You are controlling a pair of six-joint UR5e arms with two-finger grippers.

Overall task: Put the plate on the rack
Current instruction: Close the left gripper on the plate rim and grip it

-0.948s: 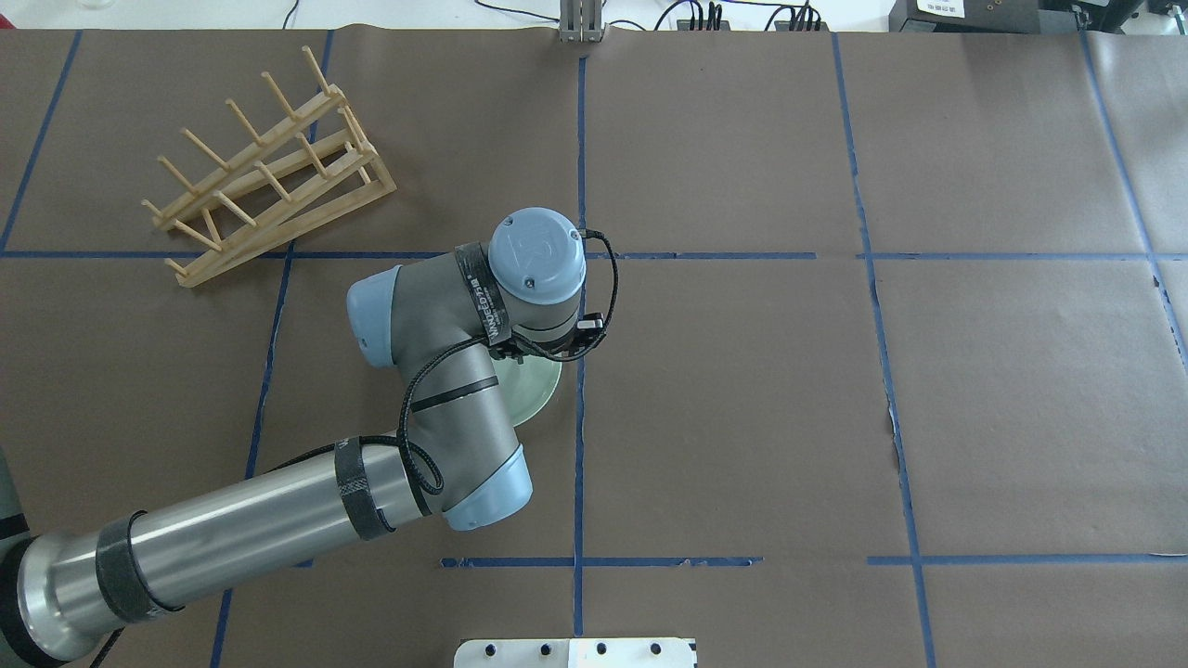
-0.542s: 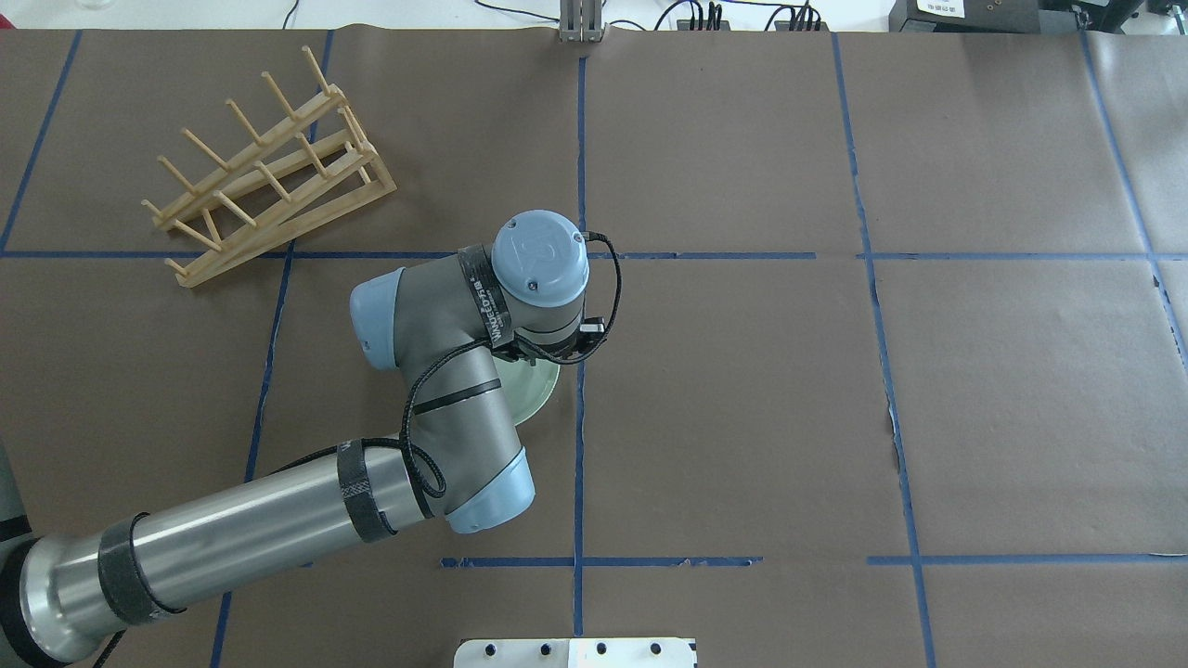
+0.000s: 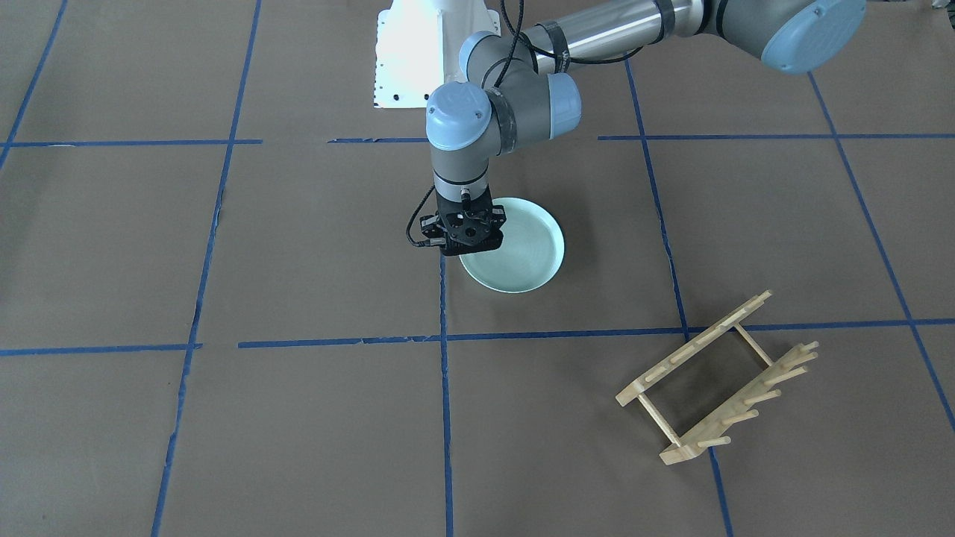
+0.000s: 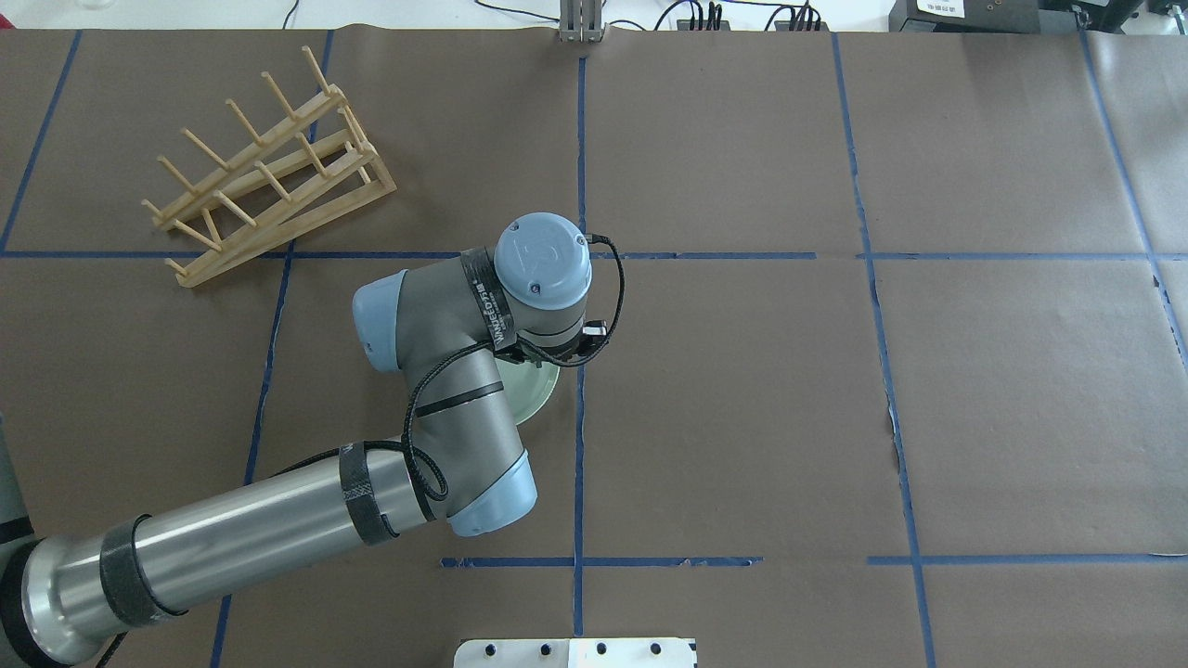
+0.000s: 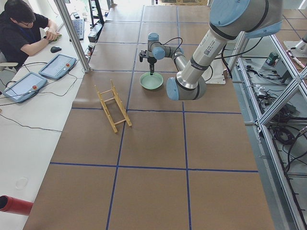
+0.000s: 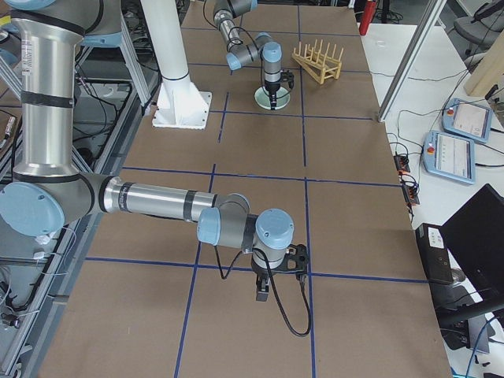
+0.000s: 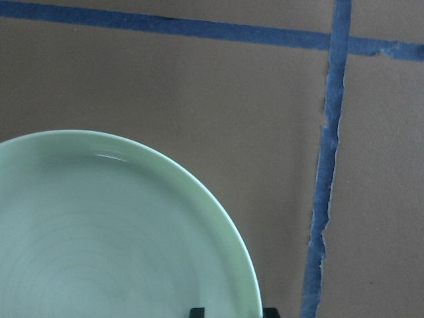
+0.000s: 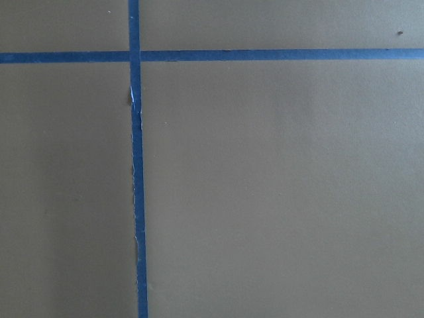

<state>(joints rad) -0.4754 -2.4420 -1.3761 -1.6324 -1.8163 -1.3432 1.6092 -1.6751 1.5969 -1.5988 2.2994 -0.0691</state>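
Note:
The pale mint-green plate [image 3: 522, 250] lies flat on the brown table, near a blue tape line. My left gripper [image 3: 464, 252] points straight down over the plate's edge. In the left wrist view the plate [image 7: 112, 232] fills the lower left, and the gripper [image 7: 233, 313] is open, one fingertip [image 7: 197, 312] inside the rim and the other outside it. In the overhead view the wrist hides most of the plate [image 4: 536, 394]. The wooden rack [image 4: 269, 172] stands empty at the far left, apart from the plate. My right gripper [image 6: 264, 290] hangs over bare table; I cannot tell whether it is open.
The rack also shows in the front-facing view [image 3: 716, 380]. The robot's white base plate [image 3: 418, 60] sits at the near table edge. An operator [image 5: 24, 28] sits at a side desk with tablets. Blue tape lines cross the brown paper.
My left wrist has shifted slightly to the right and toward the robot, covering a little more of the plate. The plate and the rack have not moved.

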